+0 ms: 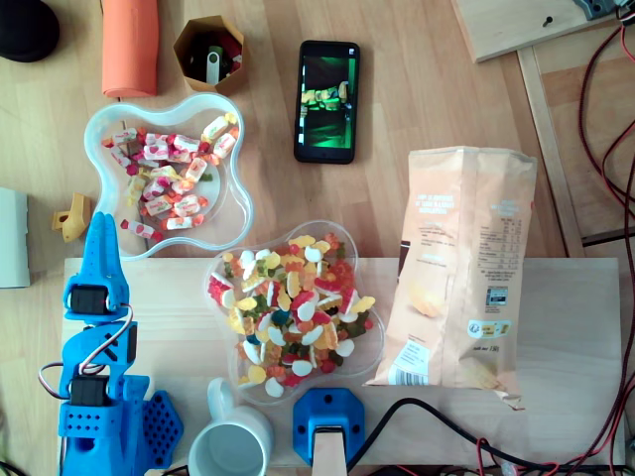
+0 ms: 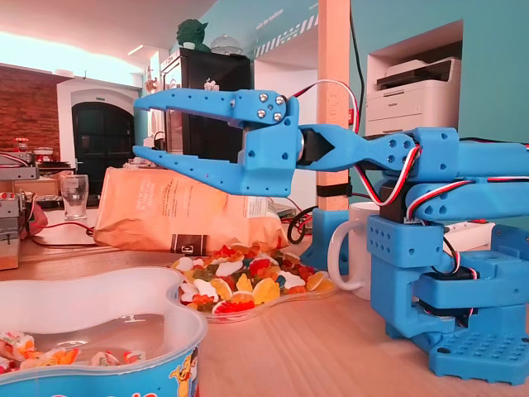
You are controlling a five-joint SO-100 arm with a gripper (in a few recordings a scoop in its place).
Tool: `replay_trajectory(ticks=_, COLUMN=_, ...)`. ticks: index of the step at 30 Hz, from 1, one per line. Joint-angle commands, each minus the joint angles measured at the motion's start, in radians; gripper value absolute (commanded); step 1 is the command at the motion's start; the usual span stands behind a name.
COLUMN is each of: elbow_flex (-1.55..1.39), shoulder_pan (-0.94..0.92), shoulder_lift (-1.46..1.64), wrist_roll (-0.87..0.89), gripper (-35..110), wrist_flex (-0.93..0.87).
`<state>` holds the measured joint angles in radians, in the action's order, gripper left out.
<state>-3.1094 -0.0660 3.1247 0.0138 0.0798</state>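
One blue arm (image 1: 99,397) stands at the tabletop's lower left corner in the overhead view. A crisp bag (image 1: 461,258) lies toward the right edge. A white bowl (image 1: 230,213) of wrapped sweets (image 1: 164,183) sits near the left edge, and a clear dish (image 1: 369,347) of gummy sweets is in the middle. A mug (image 1: 230,448) stands at the lower edge beside the arm's base.

The end effector (image 2: 139,128) is empty, its two fingers spread apart. The bowl is the thing nearest it, with the fingertips just beside the bowl's lower left lobe rather than over it.

To work at that bowl well, I judge that the end effector should clear the rim before it drops. The wall is tall, and the bowl looks light enough to slide if nudged. The sweets are small and glossy, so closing on one that lies apart from the heap seems safer than digging into the pile.

In the fixed view the arm is folded low over its base, with the forearm nearly level. The wrist is straight, and the fingers point left, one above the other, well above the tabletop.
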Motion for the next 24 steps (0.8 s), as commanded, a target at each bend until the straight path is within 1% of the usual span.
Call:
replay_trajectory(ticks=1, elbow_flex=-0.035, shoulder_pan=-0.011, shoulder_lift=0.015, wrist_roll=0.018, gripper=15, wrist_flex=0.037)
replay_trajectory(ticks=24, elbow_flex=-0.035, shoulder_pan=-0.009, shoulder_lift=0.015, wrist_roll=0.018, gripper=15, wrist_flex=0.037)
